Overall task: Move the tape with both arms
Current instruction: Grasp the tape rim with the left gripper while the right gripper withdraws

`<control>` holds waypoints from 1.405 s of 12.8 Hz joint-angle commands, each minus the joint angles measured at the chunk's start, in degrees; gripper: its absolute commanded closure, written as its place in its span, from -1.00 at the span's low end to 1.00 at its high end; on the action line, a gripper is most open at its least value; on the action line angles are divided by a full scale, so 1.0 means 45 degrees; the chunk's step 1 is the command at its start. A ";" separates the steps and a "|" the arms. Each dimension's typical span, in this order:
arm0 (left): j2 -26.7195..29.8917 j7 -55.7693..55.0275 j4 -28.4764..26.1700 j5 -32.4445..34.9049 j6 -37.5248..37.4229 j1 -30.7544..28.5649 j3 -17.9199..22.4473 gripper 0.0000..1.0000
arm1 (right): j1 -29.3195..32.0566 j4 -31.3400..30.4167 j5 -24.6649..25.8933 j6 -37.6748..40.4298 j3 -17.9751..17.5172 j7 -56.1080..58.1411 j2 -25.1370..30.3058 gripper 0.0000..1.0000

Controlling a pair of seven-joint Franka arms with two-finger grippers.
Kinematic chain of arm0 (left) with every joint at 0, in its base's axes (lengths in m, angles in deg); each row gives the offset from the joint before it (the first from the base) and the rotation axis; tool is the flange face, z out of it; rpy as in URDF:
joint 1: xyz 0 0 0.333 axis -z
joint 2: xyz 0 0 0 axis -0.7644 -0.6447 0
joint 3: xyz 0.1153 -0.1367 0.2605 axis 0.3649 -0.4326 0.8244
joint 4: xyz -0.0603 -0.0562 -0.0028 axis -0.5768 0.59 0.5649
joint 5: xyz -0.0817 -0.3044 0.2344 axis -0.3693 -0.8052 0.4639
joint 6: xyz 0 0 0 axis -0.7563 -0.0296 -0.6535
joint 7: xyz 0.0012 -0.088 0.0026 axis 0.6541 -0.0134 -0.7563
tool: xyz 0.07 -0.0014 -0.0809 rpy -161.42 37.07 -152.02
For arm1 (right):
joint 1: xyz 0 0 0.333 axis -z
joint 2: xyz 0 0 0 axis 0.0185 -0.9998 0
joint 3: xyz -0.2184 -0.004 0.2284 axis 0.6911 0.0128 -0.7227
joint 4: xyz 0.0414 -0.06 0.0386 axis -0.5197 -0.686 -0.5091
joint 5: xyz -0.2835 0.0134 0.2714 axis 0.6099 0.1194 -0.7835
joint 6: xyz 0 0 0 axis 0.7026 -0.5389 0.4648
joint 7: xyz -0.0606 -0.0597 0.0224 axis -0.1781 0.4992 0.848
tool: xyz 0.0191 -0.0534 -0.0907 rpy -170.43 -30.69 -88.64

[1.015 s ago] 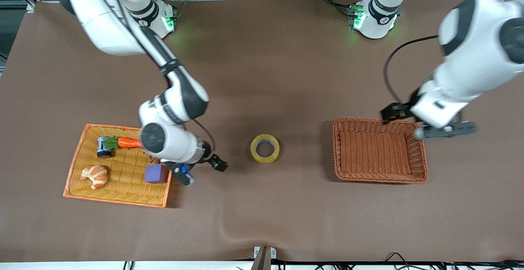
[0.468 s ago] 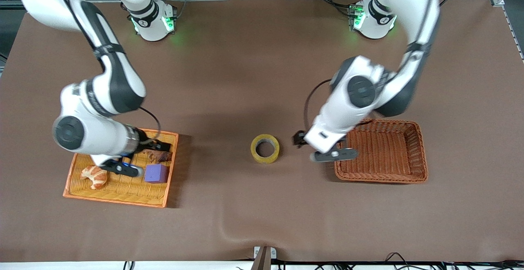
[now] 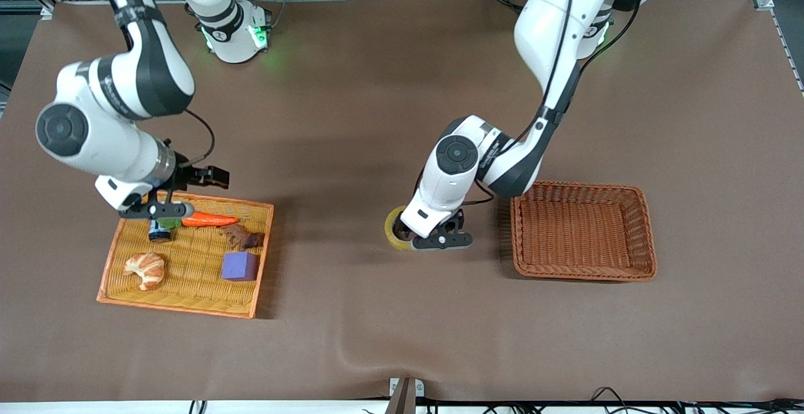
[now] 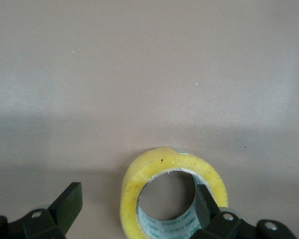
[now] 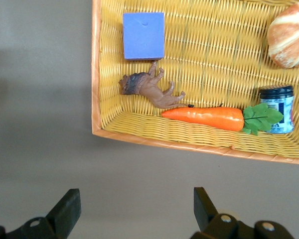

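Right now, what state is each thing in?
tape: flat on the table, not lifted, no finger in its hole
left pincer: open, above the tape's wall
right pincer: open, holding nothing, over the yellow tray's edge
brown basket: nothing in it
yellow tray: holds carrot, cube, lion, croissant, jar

front: high, faces robots | left wrist: close over tape (image 4: 172,191) | right wrist: above yellow tray (image 5: 139,133)
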 commanded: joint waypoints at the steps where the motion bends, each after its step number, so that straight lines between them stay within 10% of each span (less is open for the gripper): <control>1: -0.0218 -0.0099 0.0244 0.0768 0.0063 0.0210 0.0136 -1.00 | 0.0186 -0.1851 0.0212 -0.1389 -0.0203 0.0958 0.1233 -1.00; 7: -0.0491 -0.0099 -0.0263 0.0869 0.0063 0.0386 0.0116 -0.96 | -0.0184 -0.3889 0.0349 -0.3369 -0.0203 0.3106 0.3167 -1.00; 8: -0.0491 -0.0021 -0.0322 0.0869 0.0063 0.0386 0.0116 -0.62 | -0.0108 -0.3772 0.0349 -0.2943 -0.0126 0.3768 0.3401 -1.00; 10: -0.0530 -0.0001 -0.0400 0.0869 0.0063 0.0386 0.0116 0.78 | 0.0339 -0.3325 0.0349 -0.1791 0.0147 0.4301 0.3482 -1.00; 11: -0.0569 -0.0175 -0.0420 0.0850 0.0063 0.0483 0.0116 1.00 | 0.0400 -0.2993 0.0349 -0.1457 0.0206 0.4302 0.3462 -1.00; 14: 0.0110 -0.0119 -0.0906 0.0869 -0.0034 0.0348 0.0116 1.00 | 0.0168 -0.1628 0.0310 0.0239 0.0265 0.3991 0.3462 -1.00; 18: 0.2862 0.0269 -0.1631 0.0869 -0.0887 -0.2047 0.0078 1.00 | -0.1786 0.1710 0.0349 0.3091 0.3035 0.3170 0.2741 -1.00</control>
